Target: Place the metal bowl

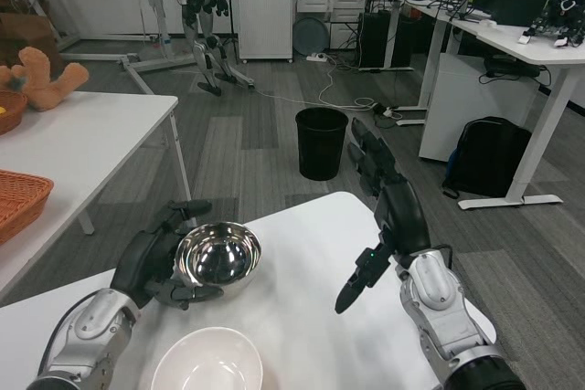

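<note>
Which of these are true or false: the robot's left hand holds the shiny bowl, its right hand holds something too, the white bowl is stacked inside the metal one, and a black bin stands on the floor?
1. The left hand holds the metal bowl. True.
2. The right hand holds something. False: it holds nothing, its fingers spread above the white table.
3. The white bowl sits inside the metal bowl. False: it rests apart, nearer the robot.
4. A black bin stands on the floor beyond the table. True.
</note>
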{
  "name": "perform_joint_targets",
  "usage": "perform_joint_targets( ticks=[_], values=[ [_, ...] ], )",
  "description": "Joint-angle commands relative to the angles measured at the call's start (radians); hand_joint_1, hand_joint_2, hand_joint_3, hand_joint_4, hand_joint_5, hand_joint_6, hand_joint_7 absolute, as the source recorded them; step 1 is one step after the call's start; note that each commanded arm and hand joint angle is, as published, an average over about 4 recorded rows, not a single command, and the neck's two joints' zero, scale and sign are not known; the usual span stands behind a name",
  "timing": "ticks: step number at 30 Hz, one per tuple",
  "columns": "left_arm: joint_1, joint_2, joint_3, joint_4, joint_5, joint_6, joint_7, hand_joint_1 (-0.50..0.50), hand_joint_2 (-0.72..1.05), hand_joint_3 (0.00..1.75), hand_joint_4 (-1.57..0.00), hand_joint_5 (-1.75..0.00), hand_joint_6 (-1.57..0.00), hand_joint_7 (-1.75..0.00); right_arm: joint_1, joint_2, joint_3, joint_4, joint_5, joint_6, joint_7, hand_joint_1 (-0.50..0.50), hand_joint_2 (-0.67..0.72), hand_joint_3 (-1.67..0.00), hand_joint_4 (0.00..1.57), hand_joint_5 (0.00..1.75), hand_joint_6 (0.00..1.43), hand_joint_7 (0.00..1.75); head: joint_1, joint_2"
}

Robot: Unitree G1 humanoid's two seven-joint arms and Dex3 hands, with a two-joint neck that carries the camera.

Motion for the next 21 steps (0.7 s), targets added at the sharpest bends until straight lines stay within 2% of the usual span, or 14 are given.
perform_joint_targets(
  ticks=[1, 4, 7, 11, 14, 18, 21],
  values=[
    [0.011, 0.019, 0.032, -0.047, 0.026, 0.006, -0.018, -0.39, 0.27, 0.5, 0.0, -0.82, 0.0, -0.68, -0.021, 0.007, 0.005, 0.009, 0.004, -0.011, -0.006, -0.42, 0.66, 0.0, 0.0, 0.0, 0.0, 0.02, 0.0, -0.003],
    [0.012, 0.019, 0.059, -0.075, 0.039, 0.016, -0.022, -0.4, 0.21, 0.44, 0.0, -0.64, 0.0, -0.61, -0.022, 0.009, 0.005, 0.009, 0.003, -0.011, -0.006, -0.42, 0.66, 0.0, 0.0, 0.0, 0.0, 0.0, 0.001, -0.006],
    [0.016, 0.02, 0.084, -0.096, 0.056, 0.023, -0.022, -0.43, 0.03, 0.31, 0.0, -0.51, 0.0, -0.51, -0.021, 0.011, 0.005, 0.008, 0.002, -0.011, -0.006, -0.42, 0.66, 0.0, 0.0, 0.0, 0.0, 0.0, 0.002, -0.01],
    [0.022, 0.02, 0.124, -0.128, 0.074, 0.029, -0.022, -0.46, -0.21, 0.2, 0.0, -0.51, 0.0, -0.49, -0.021, 0.011, 0.006, 0.005, 0.002, -0.011, -0.007, -0.42, 0.66, 0.0, 0.0, 0.0, 0.0, 0.0, 0.003, -0.011],
    [0.027, 0.02, 0.16, -0.167, 0.088, 0.037, -0.022, -0.46, -0.28, 0.17, 0.0, -0.51, 0.0, -0.49, -0.021, 0.011, 0.007, 0.004, 0.002, -0.011, -0.007, -0.42, 0.66, 0.0, 0.0, 0.0, 0.0, 0.02, 0.004, -0.01],
    [0.03, 0.018, 0.208, -0.233, 0.093, 0.04, -0.022, -0.46, -0.28, 0.2, 0.0, -0.51, 0.0, -0.42, -0.017, 0.011, 0.007, 0.001, 0.004, -0.012, -0.007, -0.42, 0.66, 0.0, 0.0, 0.0, 0.0, 0.0, 0.008, -0.003],
    [0.028, 0.016, 0.244, -0.274, 0.1, 0.039, -0.018, -0.48, -0.37, 0.11, 0.0, -0.51, 0.0, -0.42, -0.014, 0.01, 0.007, -0.006, 0.004, -0.011, -0.007, -0.42, 0.66, 0.0, 0.0, 0.0, 0.0, 0.03, 0.009, 0.004]
  ],
)
